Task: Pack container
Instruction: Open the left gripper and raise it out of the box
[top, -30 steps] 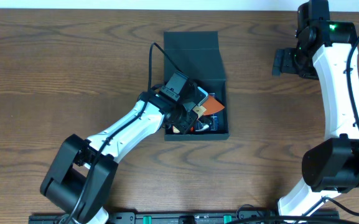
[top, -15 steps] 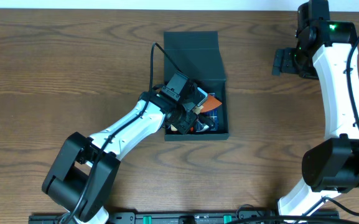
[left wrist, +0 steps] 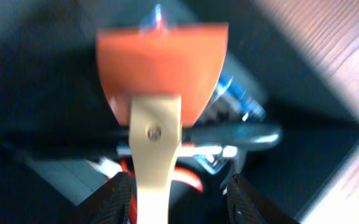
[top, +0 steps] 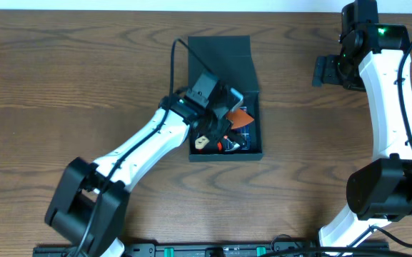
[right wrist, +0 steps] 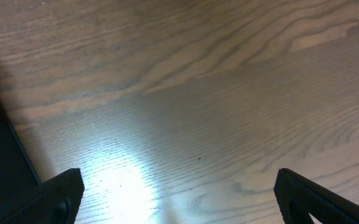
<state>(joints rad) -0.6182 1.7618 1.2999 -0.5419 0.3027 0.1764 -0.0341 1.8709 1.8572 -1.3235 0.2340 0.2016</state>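
The left arm (top: 141, 146) reaches diagonally from the near left up to the container (top: 220, 57), its wrist tipped down over the open box. The left gripper (top: 222, 118) hangs over the inside, fingers (left wrist: 120, 199) spread apart. The right arm (top: 388, 107) stands well right of the container, stretched far back. The right gripper (top: 325, 71) points toward the lid, jaws wide.

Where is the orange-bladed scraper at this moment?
In the overhead view the scraper is in the container at table centre, beneath the left gripper. The left wrist view shows its tan handle running between the open fingers.
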